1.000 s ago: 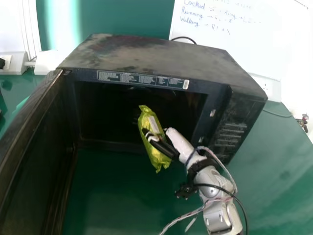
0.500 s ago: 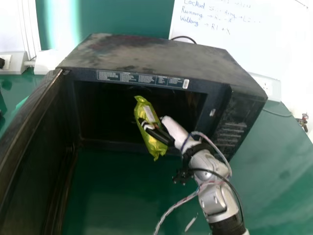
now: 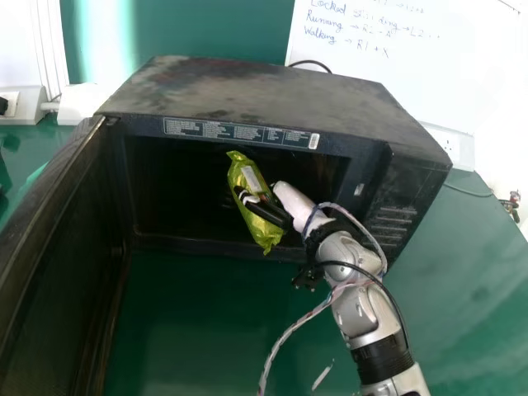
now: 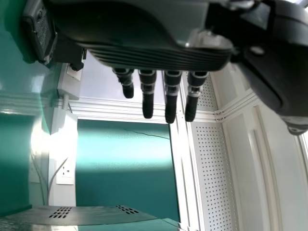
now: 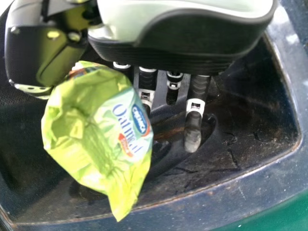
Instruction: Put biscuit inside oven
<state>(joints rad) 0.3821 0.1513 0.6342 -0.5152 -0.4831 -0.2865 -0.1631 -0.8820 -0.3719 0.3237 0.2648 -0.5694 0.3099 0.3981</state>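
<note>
My right hand [image 3: 287,198] is at the mouth of the black oven [image 3: 272,95], its thumb and fingers closed round the green biscuit packet [image 3: 252,183]. The packet slants across the opening, its upper end against the dark interior. In the right wrist view the biscuit packet [image 5: 96,130] is held beside the thumb of my right hand [image 5: 192,115], with the oven's cavity [image 5: 240,149] behind. The left hand [image 4: 171,96] hangs with straight fingers and holds nothing, as the left wrist view shows.
The oven door [image 3: 62,272] stands swung open on the left. Green table surface [image 3: 198,322] lies before the oven. A whiteboard [image 3: 462,91] stands behind at the right, with a wall socket [image 3: 448,147] and cable near it. Loose wires hang along the right arm.
The right hand has moved forward toward the oven's opening with the packet still in its grasp; the packet now shows higher in the head view. The oven and door have not moved.
</note>
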